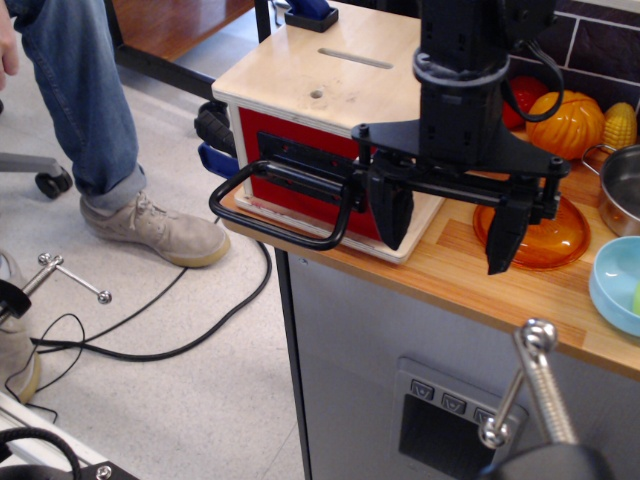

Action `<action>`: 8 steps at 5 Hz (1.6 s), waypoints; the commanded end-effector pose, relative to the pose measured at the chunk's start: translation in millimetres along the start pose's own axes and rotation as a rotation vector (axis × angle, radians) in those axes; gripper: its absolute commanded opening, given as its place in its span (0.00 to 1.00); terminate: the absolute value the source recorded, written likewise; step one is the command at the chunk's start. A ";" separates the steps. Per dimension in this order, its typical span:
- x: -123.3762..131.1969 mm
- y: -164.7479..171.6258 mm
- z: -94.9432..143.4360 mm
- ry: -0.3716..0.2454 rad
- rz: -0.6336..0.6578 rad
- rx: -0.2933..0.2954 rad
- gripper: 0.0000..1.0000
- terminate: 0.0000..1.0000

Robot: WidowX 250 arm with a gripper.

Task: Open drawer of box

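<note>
The box (335, 85) is a light plywood cube with a slot and a small round hole in its top, standing at the left end of a wooden counter (450, 275). Its red front faces the camera. The drawer (300, 165) shows only as the red front panel, and I cannot tell how far out it stands. Its large black loop handle (280, 205) sticks out toward the camera past the counter edge. My black gripper (450, 235) hangs in front of the box's right side, right of the handle. Its two fingers are spread apart and hold nothing.
An orange lid (535, 235), a pumpkin-shaped toy (565, 125), a metal pot (620, 190) and a light blue bowl (615, 285) sit on the counter at the right. A person's leg and shoe (150, 225) and black cables (150, 335) are on the floor at the left.
</note>
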State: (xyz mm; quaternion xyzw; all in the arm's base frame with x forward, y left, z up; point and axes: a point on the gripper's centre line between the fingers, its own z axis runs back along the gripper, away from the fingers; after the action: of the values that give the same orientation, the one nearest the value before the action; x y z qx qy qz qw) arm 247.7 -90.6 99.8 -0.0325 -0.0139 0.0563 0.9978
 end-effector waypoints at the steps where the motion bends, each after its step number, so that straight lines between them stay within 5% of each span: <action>1: 0.0 0.0 0.0 0.000 0.000 0.000 1.00 0.00; 2: 17.8 26.4 19.6 -0.035 0.000 -0.057 1.00 0.00; 4: 33.0 91.0 24.1 -0.081 -0.081 -0.041 1.00 0.00; 8: 39.1 127.3 -30.0 -0.140 -0.168 0.118 1.00 0.00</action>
State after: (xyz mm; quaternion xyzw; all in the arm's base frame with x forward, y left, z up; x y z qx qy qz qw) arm 269.4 37.5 50.5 0.0344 -0.0787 -0.0194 0.9961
